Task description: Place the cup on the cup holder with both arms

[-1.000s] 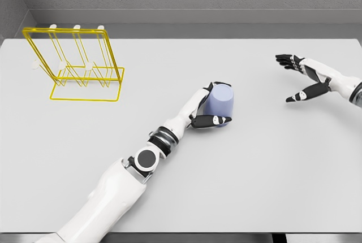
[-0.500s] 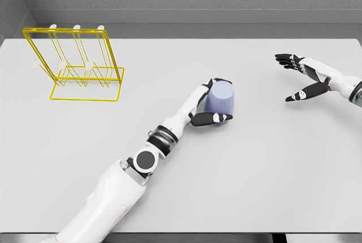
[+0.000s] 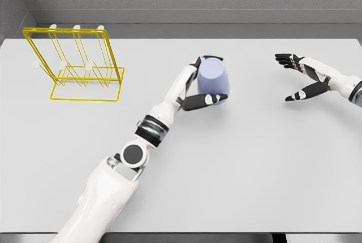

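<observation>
left hand (image 3: 199, 87) has its fingers wrapped round the cup (image 3: 213, 78); yellow cup holder (image 3: 76, 65) waits well apart, right hand (image 3: 300, 76) fingers spread, hanging not yet done.

White smooth-shelled arms; left arm (image 3: 121, 181) has black round joint cap, grey-black ringed wrist (banded); both hands (image 3: 195, 93) white with black finger segments.
</observation>
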Action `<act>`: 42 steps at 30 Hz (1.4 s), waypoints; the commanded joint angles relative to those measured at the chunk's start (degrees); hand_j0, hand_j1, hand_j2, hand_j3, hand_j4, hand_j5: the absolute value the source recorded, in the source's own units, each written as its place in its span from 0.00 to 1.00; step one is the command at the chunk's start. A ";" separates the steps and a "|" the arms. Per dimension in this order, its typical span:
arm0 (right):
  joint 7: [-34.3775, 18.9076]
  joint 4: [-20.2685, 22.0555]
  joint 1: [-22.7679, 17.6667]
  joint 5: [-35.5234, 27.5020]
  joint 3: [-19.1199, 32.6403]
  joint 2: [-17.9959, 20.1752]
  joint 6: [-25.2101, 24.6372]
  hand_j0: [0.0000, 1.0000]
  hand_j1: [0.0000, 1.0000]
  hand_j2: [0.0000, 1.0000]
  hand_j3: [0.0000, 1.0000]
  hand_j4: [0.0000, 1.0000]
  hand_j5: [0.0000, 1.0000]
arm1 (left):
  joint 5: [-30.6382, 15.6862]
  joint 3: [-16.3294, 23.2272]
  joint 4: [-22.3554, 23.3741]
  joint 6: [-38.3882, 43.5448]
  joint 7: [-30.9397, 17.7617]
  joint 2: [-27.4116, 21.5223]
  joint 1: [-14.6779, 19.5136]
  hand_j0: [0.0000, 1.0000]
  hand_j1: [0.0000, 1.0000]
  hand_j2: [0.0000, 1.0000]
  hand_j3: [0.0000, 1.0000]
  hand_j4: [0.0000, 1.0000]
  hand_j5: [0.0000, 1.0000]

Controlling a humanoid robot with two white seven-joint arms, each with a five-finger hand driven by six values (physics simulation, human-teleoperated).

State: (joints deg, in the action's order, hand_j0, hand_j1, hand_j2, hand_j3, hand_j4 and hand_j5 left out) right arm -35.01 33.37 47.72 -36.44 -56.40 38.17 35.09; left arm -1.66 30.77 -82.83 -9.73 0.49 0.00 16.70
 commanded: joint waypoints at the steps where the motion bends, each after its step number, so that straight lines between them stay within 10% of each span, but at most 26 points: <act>1: 0.01 0.02 0.00 -0.39 0.07 0.06 -0.09 1.00 1.00 1.00 1.00 1.00 1.00 | -0.27 -1.85 -1.28 -0.11 -0.58 0.00 -0.09 0.58 0.58 0.58 0.58 0.58 0.58; 42: 0.01 0.02 0.18 -0.39 0.07 -0.29 -0.09 1.00 1.00 1.00 1.00 1.00 1.00 | -10.82 -17.76 -16.40 -2.58 -0.58 -10.63 -8.70 0.58 0.58 0.58 0.58 0.58 0.58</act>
State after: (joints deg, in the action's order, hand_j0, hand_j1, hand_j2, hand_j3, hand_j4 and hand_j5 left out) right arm -35.01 33.35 47.90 -36.43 -56.55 37.86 35.09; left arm -11.76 14.08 -99.19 -12.29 -0.10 -10.21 8.17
